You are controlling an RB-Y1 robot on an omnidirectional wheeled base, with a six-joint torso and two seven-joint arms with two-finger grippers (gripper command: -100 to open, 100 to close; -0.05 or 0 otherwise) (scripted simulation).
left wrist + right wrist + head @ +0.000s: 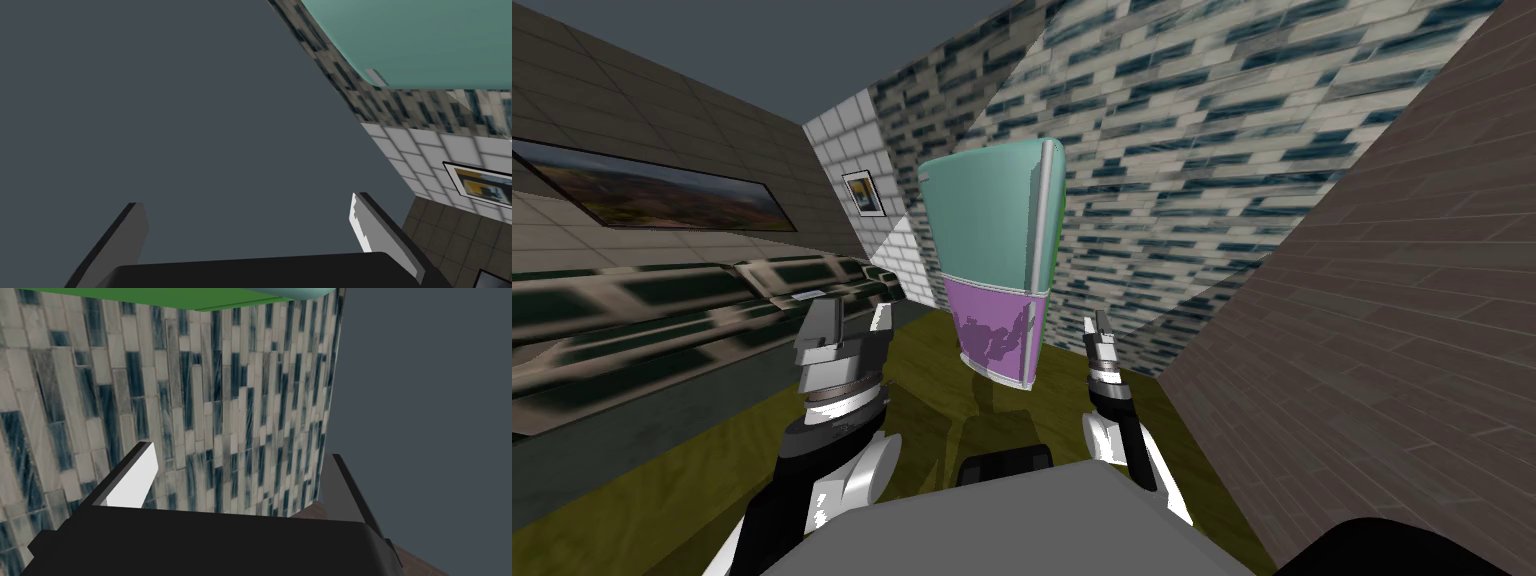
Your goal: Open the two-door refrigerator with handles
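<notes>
Two-door refrigerator [990, 230] stands ahead of both grippers, well apart from them. Teal door [982, 215] sits over purple door [992, 335], with the grey handle [1039, 250] nearer the right gripper [1095, 323]. Left gripper [850, 318] has its fingers apart, and so does the right. The right wrist view shows the fridge's green side [150, 298].

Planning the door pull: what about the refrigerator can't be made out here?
Head view: whether the grey handle strip on the refrigerator is one handle or two; too small.
Left wrist view: everything beyond its teal corner, cut off by the picture's edges.
Right wrist view: most of it beyond the green side, cut off by the top edge.
</notes>
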